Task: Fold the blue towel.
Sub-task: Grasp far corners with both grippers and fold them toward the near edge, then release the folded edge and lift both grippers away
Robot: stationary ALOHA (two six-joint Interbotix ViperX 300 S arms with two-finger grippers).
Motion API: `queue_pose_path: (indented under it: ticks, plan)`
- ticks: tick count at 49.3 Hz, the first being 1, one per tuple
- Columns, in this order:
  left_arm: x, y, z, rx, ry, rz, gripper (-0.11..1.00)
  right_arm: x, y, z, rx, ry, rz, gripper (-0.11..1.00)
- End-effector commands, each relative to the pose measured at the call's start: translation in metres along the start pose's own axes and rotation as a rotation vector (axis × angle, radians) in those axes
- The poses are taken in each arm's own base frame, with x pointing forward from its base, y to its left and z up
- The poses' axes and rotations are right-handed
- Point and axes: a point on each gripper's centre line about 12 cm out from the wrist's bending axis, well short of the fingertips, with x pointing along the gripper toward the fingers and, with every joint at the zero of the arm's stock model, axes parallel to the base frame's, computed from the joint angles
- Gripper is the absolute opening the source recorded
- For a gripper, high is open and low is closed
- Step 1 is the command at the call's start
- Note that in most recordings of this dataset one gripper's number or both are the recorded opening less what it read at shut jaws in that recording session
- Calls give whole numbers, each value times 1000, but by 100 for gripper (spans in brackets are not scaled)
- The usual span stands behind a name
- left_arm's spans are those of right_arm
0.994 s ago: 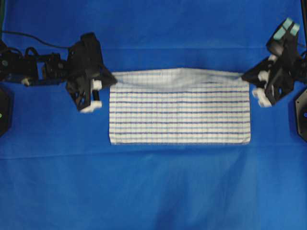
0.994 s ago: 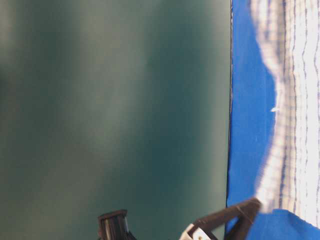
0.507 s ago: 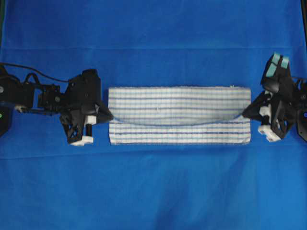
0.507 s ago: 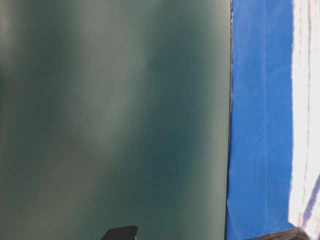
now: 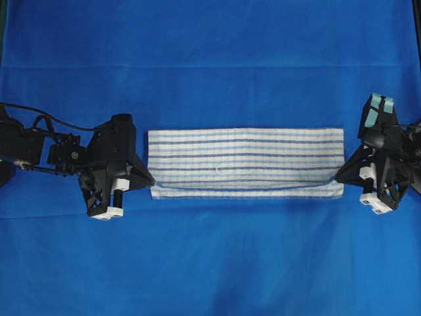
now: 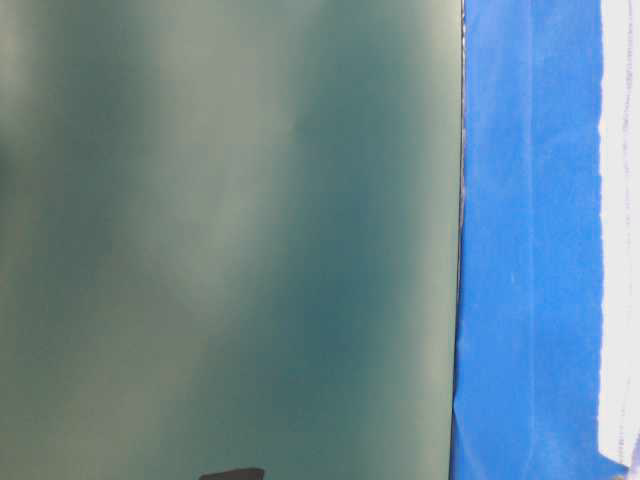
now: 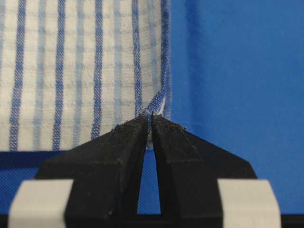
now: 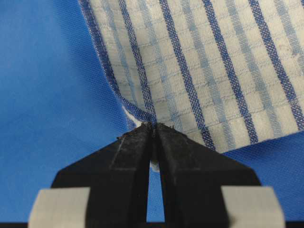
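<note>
- your left gripper is pinching one corner of the blue-striped white towel; its black fingertips are pressed together on the cloth with only a thin slit between them.
- your right gripper is doing the same at the opposite corner, its fingertips closed on the hemmed edge.
- between the two grips, the top layer is lying folded over the lower one, with a narrow strip of the lower layer showing along the near edge.
- the towel is sitting as a long band across the middle of the blue table covering, stretched from one gripper to the other.
- in the table-level view you are seeing only a white sliver of towel at the right edge.
</note>
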Motion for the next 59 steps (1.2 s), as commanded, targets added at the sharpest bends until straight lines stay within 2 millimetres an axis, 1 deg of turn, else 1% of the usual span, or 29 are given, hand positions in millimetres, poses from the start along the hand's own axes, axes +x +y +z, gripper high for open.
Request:
queue_pose_path:
  ticks: [1, 15, 30, 32, 36, 37, 39, 41, 42, 48, 51, 53, 59]
  plan:
    - [0, -3, 9, 0, -28, -9, 4, -1, 5, 4, -3, -12, 15, 6]
    - [0, -3, 9, 3, -28, -9, 4, 0, 9, 5, -15, -9, 25, 6]
    - [0, 5, 11, -15, -32, 11, 4, 6, 13, 11, -20, 7, 13, 7]
    - [-1, 6, 12, -18, -36, 14, 4, 7, 14, 12, -20, 9, 11, 12]
    - [-1, 8, 13, -23, -40, 18, 6, 7, 16, 15, -25, 4, 14, 35]
    - [-1, 8, 14, -24, -42, 19, 9, 7, 17, 16, -28, 1, 15, 41]
    - [-2, 8, 15, -24, -45, 18, 18, 6, 18, 19, -31, -6, 18, 55]
    - [-3, 8, 16, -22, -49, 17, 29, 5, 20, 22, -37, -14, 22, 64]
    - [-3, 7, 16, -21, -49, 16, 35, 4, 20, 22, -40, -15, 22, 66]
    - [-8, 7, 21, -13, -59, 15, 73, 0, 24, 29, -64, -22, 18, 62]
    - [-12, 8, 24, -9, -66, 19, 86, -3, 23, 32, -73, -24, 7, 62]
    - [-15, 11, 26, -13, -69, 25, 90, -4, 20, 35, -74, -28, -6, 62]
    - [-21, 24, 30, -26, -83, 59, 86, -10, 7, 42, -82, -41, -65, 62]
